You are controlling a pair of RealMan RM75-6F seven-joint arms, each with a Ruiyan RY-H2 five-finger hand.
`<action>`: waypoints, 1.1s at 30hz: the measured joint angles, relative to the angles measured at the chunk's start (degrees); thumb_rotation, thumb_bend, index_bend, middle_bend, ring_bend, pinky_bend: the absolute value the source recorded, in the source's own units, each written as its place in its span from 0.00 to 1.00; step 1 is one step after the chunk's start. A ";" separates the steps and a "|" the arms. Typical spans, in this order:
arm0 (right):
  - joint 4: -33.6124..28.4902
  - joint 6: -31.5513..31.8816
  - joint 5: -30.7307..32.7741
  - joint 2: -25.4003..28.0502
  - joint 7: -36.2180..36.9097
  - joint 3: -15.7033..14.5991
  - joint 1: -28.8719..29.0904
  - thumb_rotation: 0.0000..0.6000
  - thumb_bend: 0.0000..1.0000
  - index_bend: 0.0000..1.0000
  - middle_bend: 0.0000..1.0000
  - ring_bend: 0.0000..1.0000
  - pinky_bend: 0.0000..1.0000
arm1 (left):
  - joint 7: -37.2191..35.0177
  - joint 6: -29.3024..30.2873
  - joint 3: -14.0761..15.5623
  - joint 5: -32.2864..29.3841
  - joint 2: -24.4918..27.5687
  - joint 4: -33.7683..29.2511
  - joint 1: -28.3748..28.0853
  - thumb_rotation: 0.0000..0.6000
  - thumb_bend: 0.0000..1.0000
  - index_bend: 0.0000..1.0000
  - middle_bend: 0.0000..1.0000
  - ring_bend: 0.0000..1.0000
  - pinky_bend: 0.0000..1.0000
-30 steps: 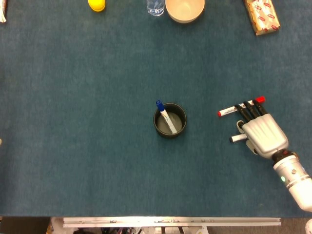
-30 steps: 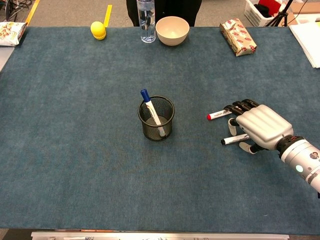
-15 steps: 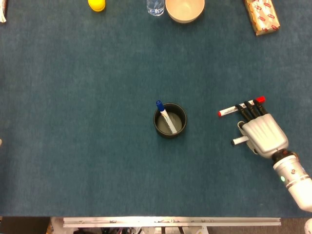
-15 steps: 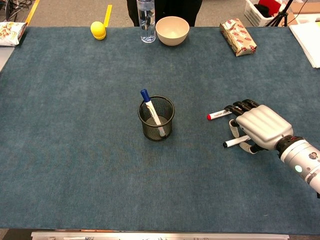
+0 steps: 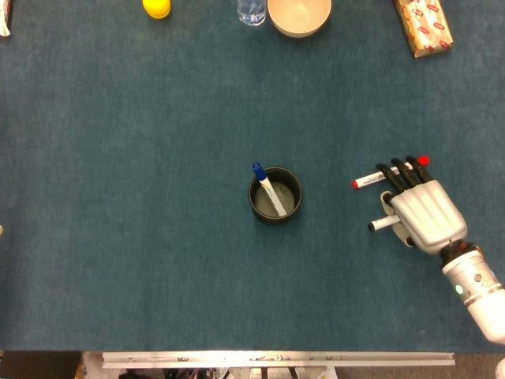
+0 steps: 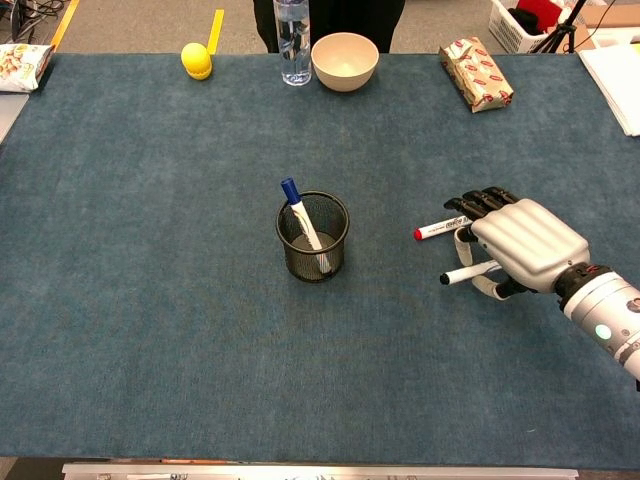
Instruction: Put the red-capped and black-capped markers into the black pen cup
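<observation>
My right hand [image 5: 424, 215] sits palm-down over on the right side of the table [image 5: 126, 205], and it's got the black marker [image 6: 462, 273] pinched under the palm between thumb and a finger. The marker's free end pokes out to the left, pointing toward the cup [image 5: 275, 194]. In the chest view that marker looks a touch off the cloth, though I can't swear to it.

The dark fingertips [image 5: 397, 170] reach across the red marker [image 5: 369, 179], which lies flat on the table just beyond the black one. Its body runs left-right, with red at both visible ends and the fingers crossing it near the right end.

The cup stands upright around the middle of the table, well left of the hand. There's already a blue marker [image 5: 267, 188] leaning in it, cap up and tipped to the far left.

Along the far edge I can see a yellow thing [image 6: 197, 60], a bottle [image 6: 292, 30], a bowl [image 6: 344, 61] and a wrapped packet [image 6: 476, 73].

My left hand doesn't show in either camera.
</observation>
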 measured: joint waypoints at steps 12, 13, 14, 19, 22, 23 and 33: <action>-7.75 4.64 -4.43 3.23 6.16 5.41 1.25 1.00 0.32 0.64 0.15 0.07 0.09 | 0.05 -0.07 -0.18 -0.25 0.20 -0.05 -0.02 1.00 0.09 0.46 0.45 0.40 0.55; -8.19 4.76 -4.64 3.22 6.56 5.87 1.50 1.00 0.32 0.64 0.15 0.07 0.09 | 0.01 -0.07 -0.19 -0.28 0.24 -0.04 -0.01 1.00 0.09 0.46 0.45 0.40 0.55; -8.70 4.87 -4.90 3.16 7.13 6.47 1.85 1.00 0.32 0.64 0.15 0.07 0.09 | -0.04 -0.06 -0.19 -0.29 0.27 -0.02 0.01 1.00 0.09 0.46 0.45 0.40 0.55; -10.30 4.85 -5.95 2.07 9.39 8.82 3.75 1.00 0.32 0.65 0.16 0.07 0.09 | -0.52 0.11 -0.28 -0.55 0.63 0.10 0.22 1.00 0.09 0.46 0.45 0.40 0.55; -11.12 4.53 -6.64 1.03 10.58 10.24 5.17 1.00 0.32 0.65 0.16 0.07 0.09 | -0.73 0.22 -0.32 -0.77 0.86 0.08 0.36 1.00 0.09 0.46 0.45 0.40 0.55; -11.37 4.40 -6.95 0.52 11.07 10.80 5.76 1.00 0.32 0.65 0.16 0.07 0.09 | -0.88 0.21 -0.35 -0.84 0.92 0.16 0.40 1.00 0.09 0.46 0.45 0.40 0.55; -11.34 3.25 -8.50 -4.17 18.45 13.15 9.38 1.00 0.32 0.66 0.17 0.07 0.09 | -1.91 0.14 -0.40 -1.59 0.98 1.14 0.90 1.00 0.09 0.46 0.45 0.40 0.55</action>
